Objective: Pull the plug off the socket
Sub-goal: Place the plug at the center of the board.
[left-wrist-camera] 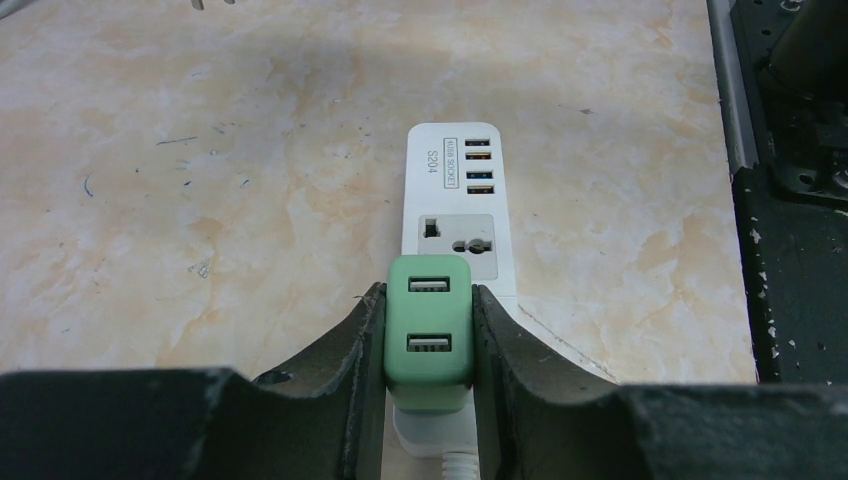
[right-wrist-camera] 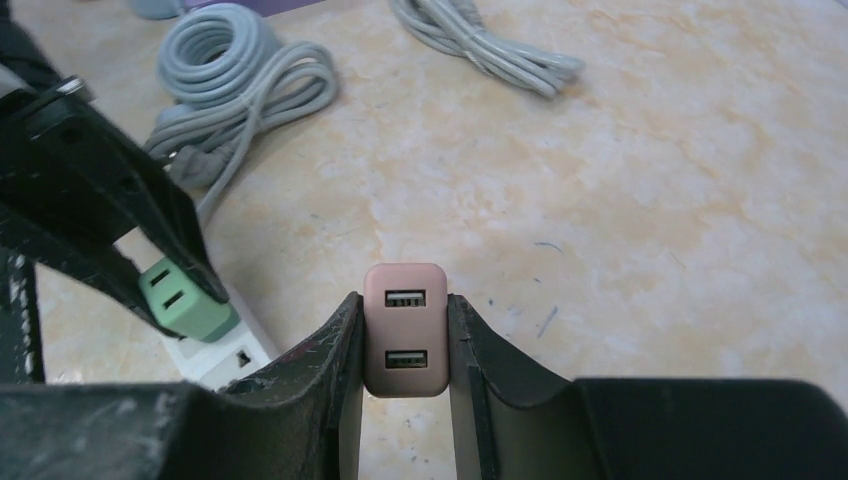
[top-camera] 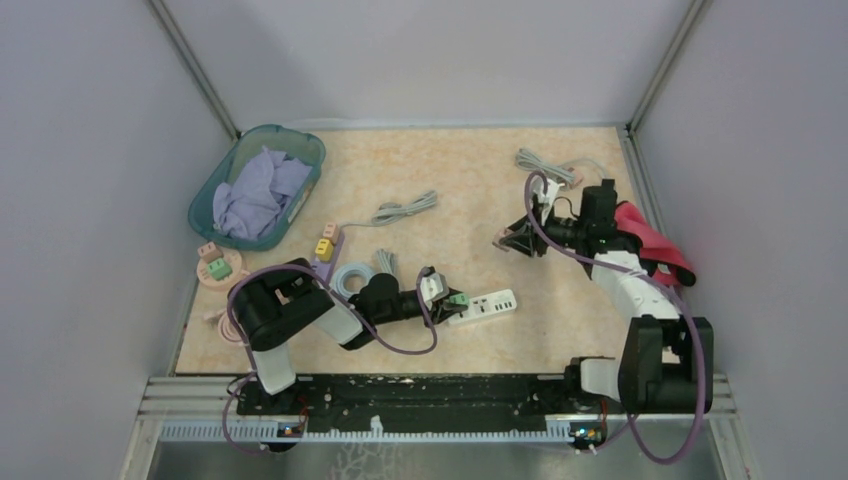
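Observation:
A green two-port USB plug [left-wrist-camera: 429,345] sits on the near end of the white power strip [left-wrist-camera: 460,190]. My left gripper [left-wrist-camera: 429,292] is shut on its two sides, low over the table. In the top view this is at the table's front middle, gripper [top-camera: 445,292], plug [top-camera: 457,298], strip [top-camera: 492,304]. My right gripper [right-wrist-camera: 405,300] is shut on a pink two-port USB plug [right-wrist-camera: 405,345] and holds it above the bare table at the right [top-camera: 515,238]. The right wrist view also shows the green plug [right-wrist-camera: 185,308] on the strip [right-wrist-camera: 230,355].
A teal basket [top-camera: 300,145] of purple cloth stands at the back left. A pink dish [top-camera: 215,268] with plugs and a yellow plug [top-camera: 324,248] lie at the left. Grey cable bundles [top-camera: 405,210] [top-camera: 548,165] and a coil [top-camera: 352,278] lie about. A red cloth [top-camera: 655,245] lies at the right edge.

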